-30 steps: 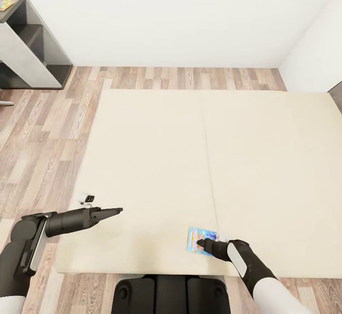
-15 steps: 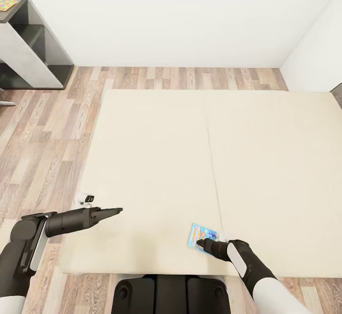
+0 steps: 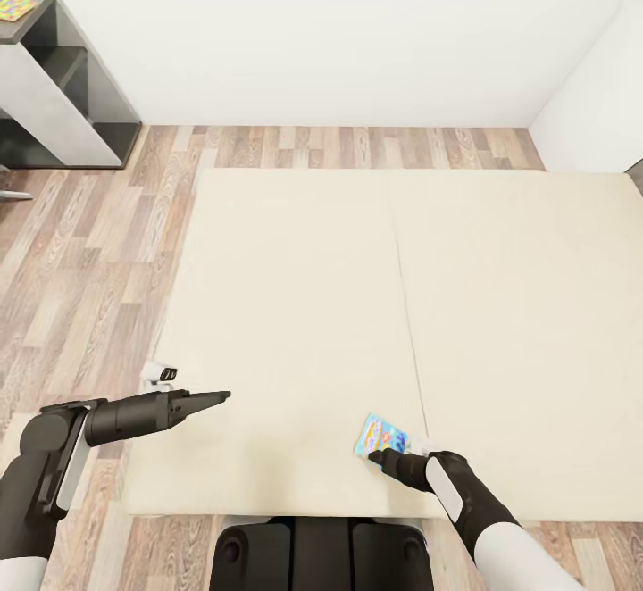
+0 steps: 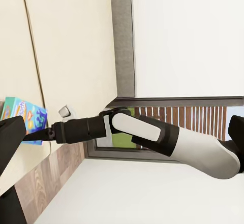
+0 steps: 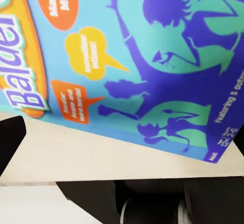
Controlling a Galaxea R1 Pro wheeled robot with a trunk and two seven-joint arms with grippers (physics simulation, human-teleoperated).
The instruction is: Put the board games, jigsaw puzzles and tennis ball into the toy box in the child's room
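Observation:
A blue board game (image 3: 384, 435) lies on the cream bed (image 3: 295, 287) near its front edge, left of the mattress seam. My right gripper (image 3: 375, 457) is at the game's near edge and looks open. In the right wrist view its dark fingers (image 5: 11, 145) stand at both sides, with the blue cover (image 5: 142, 66) between them. The left wrist view shows the right gripper (image 4: 51, 132) tip touching the game (image 4: 23, 118). My left gripper (image 3: 221, 395) hovers open and empty over the bed's front left. A jigsaw puzzle (image 3: 16, 8) lies on the table (image 3: 54, 82) at the far left.
Wood-plank floor (image 3: 98, 252) runs between the bed and the table and along the white back wall (image 3: 339, 29). A white wall corner (image 3: 598, 100) stands at the right. My dark base (image 3: 321, 555) sits against the bed's front edge.
The whole head view has shifted right, so the camera moved. The board game has slid a little away from the right gripper and turned slightly. Both arms keep their pose.

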